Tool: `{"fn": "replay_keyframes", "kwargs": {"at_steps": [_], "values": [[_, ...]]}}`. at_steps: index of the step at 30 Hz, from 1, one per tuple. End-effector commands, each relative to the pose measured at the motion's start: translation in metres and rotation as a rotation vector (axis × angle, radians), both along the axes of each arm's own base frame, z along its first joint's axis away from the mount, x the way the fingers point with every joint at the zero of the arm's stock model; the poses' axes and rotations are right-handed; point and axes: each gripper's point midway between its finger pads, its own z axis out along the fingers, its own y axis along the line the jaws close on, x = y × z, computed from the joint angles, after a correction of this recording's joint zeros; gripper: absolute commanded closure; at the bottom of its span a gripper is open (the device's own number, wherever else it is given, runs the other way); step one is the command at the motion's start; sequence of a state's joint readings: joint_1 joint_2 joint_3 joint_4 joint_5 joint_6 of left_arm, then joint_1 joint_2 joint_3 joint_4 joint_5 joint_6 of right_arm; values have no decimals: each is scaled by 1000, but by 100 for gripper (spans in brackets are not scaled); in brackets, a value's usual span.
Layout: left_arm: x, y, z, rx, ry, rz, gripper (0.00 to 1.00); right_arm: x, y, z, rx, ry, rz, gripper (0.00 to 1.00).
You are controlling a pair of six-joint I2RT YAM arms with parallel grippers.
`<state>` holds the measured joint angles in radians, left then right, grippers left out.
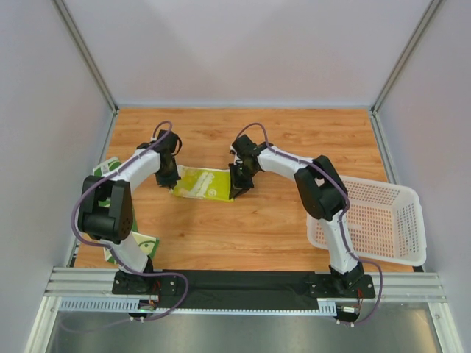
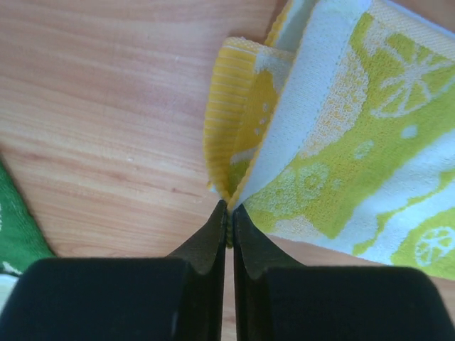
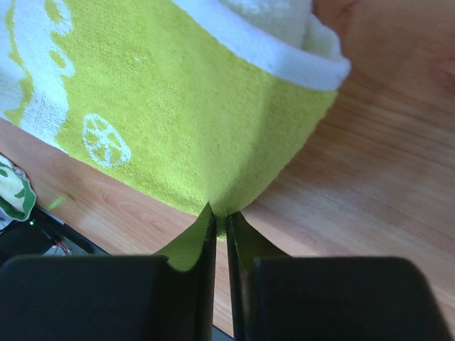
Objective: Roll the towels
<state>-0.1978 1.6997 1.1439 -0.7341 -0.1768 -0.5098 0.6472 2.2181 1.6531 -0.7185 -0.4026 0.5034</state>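
A lab test cell: plain white panels (image 1: 243, 51) and aluminium rails (image 1: 412, 283) enclose a wooden tabletop (image 1: 243, 228).

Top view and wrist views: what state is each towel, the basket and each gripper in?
yellow towel: unrolled on table, pinched at two corners.
green towel: spread out, partly under left arm.
basket: upright, empty.
left gripper: shut on yellow towel.
right gripper: shut on yellow towel.

green towel (image 1: 147, 241) mostly buried under the left arm (image 1: 110, 206) at the table's (image 1: 280, 235) left edge, yellow towel (image 2: 370, 142) running off both wrist views
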Motion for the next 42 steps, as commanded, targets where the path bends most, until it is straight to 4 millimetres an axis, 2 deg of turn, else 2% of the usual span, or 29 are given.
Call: {"fn": "replay_keyframes", "kwargs": {"at_steps": [1,3,6,9,11,13,16,17,18,21,25,27,29,31,34,35,36,37,38,39,42], "values": [[26,-1,36,2,-141,-49,94,-9,-13,-4,-48,-10,5,94],[32,-4,52,-18,-219,-69,95,-15,-19,-3,-60,-12,7,97],[33,-10,63,-41,-290,-111,95,-23,-26,-1,-65,-7,12,99],[31,-14,59,-63,-305,-125,91,-31,-33,-1,-74,-3,17,100],[26,-13,42,-58,-255,-106,85,-34,-36,0,-84,-3,18,100],[20,-4,29,-13,-195,-44,83,-38,-40,1,-88,-6,19,100],[-3,9,0,48,-48,28,79,-40,-44,2,-93,-10,21,96],[-6,13,-6,69,-24,41,78,-41,-46,3,-103,-11,21,92],[-11,15,-9,78,-12,53,76,-42,-47,4,-107,-14,21,78],[-13,19,-3,91,-29,69,64,-43,-52,14,-116,-35,22,49],[-10,24,25,113,-77,68,62,-43,-58,37,-124,-76,33,40],[-6,25,48,136,-135,54,62,-39,-57,55,-106,-115,33,39],[-8,22,68,164,-177,26,62,-36,-57,66,-98,-136,37,39],[-7,15,82,168,-208,-1,62,-25,-52,79,-73,-168,32,48],[-7,-11,90,98,-247,-56,62,-7,-44,86,-39,-175,19,62],[-8,-22,88,50,-247,-81,62,-4,-41,86,-21,-166,20,70],[-6,-28,82,24,-252,-92,62,7,-35,85,-5,-166,14,72],[-6,-33,79,10,-250,-97,62,11,-32,84,9,-162,15,73],[-5,-41,67,-10,-228,-113,63,19,-24,81,40,-149,17,75],[-5,-45,64,-29,-229,-121,63,19,-23,82,49,-142,15,75],[-1,-55,43,-65,-205,-135,63,29,-15,64,59,-112,16,78]]}}
